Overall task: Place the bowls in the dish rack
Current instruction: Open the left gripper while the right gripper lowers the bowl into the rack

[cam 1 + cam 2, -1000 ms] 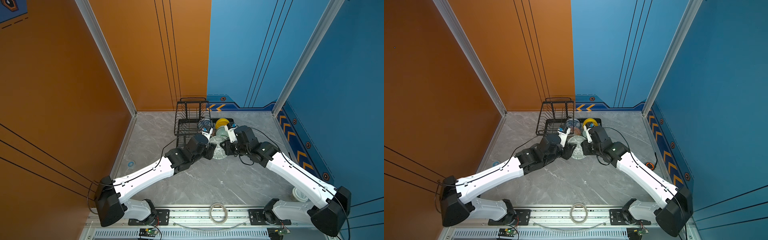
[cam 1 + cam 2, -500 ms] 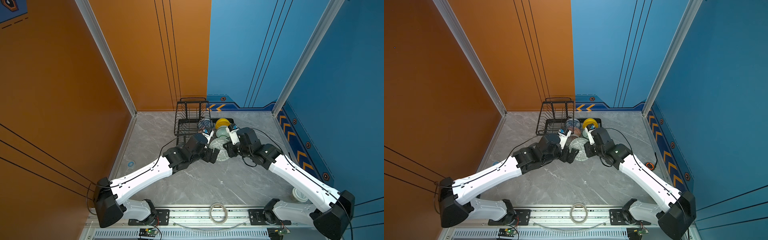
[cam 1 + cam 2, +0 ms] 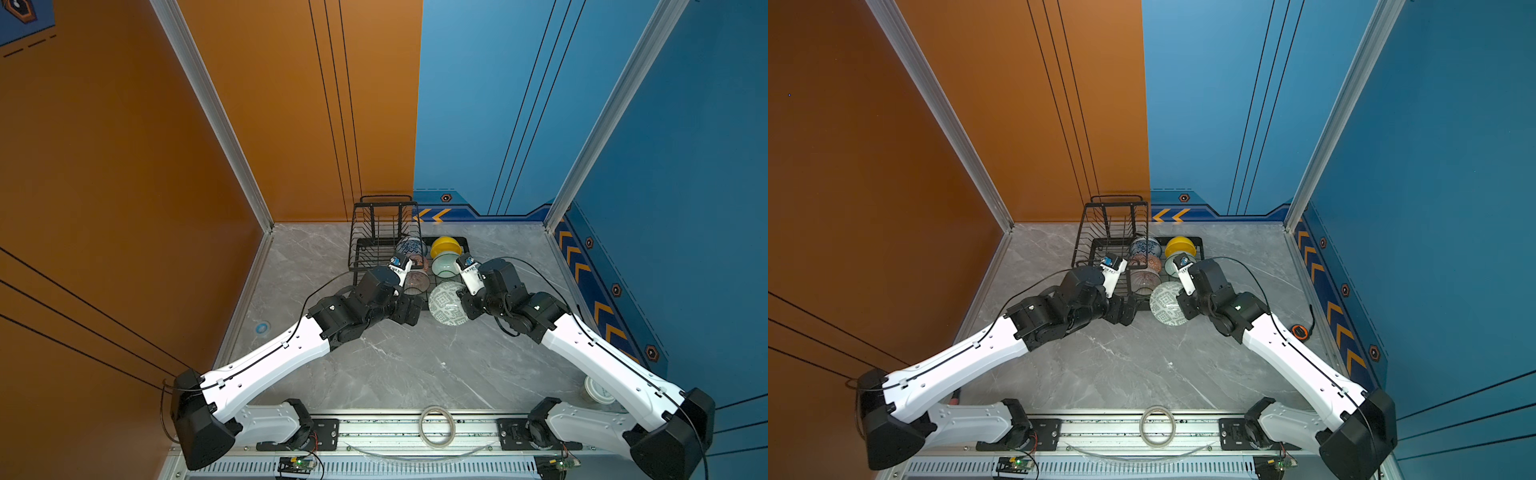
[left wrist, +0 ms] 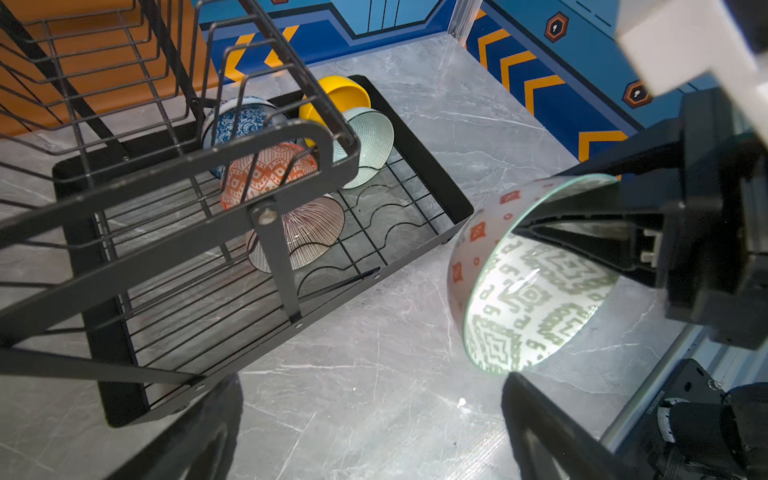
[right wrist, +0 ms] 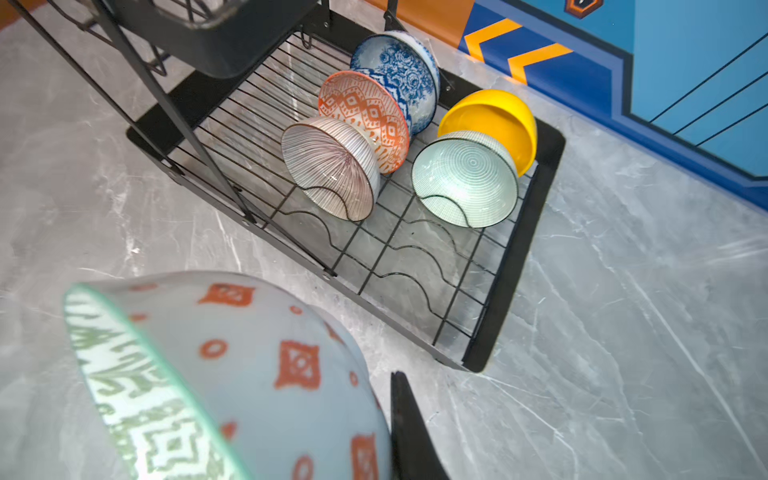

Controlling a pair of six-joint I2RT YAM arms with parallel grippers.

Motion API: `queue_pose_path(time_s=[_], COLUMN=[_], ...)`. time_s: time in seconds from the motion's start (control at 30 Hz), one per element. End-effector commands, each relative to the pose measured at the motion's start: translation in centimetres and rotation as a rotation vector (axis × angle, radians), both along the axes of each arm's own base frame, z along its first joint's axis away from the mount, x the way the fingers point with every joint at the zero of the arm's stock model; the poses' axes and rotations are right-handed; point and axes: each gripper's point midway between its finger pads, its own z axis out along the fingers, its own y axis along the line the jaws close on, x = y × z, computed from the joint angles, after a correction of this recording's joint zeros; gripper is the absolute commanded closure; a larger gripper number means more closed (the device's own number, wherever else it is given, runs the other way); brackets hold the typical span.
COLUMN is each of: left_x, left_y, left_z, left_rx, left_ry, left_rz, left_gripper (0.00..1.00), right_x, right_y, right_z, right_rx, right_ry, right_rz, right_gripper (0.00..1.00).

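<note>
Maze-patterned bowl held by right pincer, five bowls in dish rack

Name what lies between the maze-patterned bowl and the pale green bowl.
Empty wire slots of the dish rack base, shown in the right wrist view.

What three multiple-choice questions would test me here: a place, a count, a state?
1. Where is the maze-patterned bowl? A in the dish rack; B outside it, in a gripper; C on a wall shelf.
2. How many bowls stand in the rack? A three; B five; C six.
3. The left gripper is: A open, empty; B shut on a bowl; C hidden.

B: the right gripper pinches its rim outside the rack.
B: blue floral, orange, striped, yellow, pale green.
A: jaws wide apart, nothing between.
</note>
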Motion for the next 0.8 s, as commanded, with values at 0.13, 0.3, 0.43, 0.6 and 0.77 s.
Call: queue_pose_path(time_s=[0.13, 0.3, 0.43, 0.6, 0.77], left_x=[-0.3, -0.2, -0.1, 0.1, 0.4], left_y=[0.5, 0.4, 0.3, 0.5, 0.8], left_z=[-1.0, -1.4, -1.6, -1.7, -1.6], left_rx=[0.014, 0.011, 0.009, 0.009, 0.007], left_ry=[0.029, 0.039, 0.045, 0.046, 0.047], left_rz=[-0.002, -0.002, -0.001, 0.007, 0.016], left_gripper=[0.02, 0.02, 0.02, 0.02, 0.02], right_x=[3.1, 4.3, 5.3, 6.9, 8.1], right_y=[-1.0, -1.3, -1.6, -2.3, -2.4], right_z=[1.4, 2.4, 3.5, 3.9, 3.8], right_rx=[-0.205, -0.245, -0.293, -0.379, -0.381], right_ry=[-0.164, -0.307, -0.437, -0.55, -0.607], right_rz=[0.017, 0.019, 0.016, 0.002, 0.035], right_gripper=[1.0, 1.0, 1.0, 1.0, 1.0])
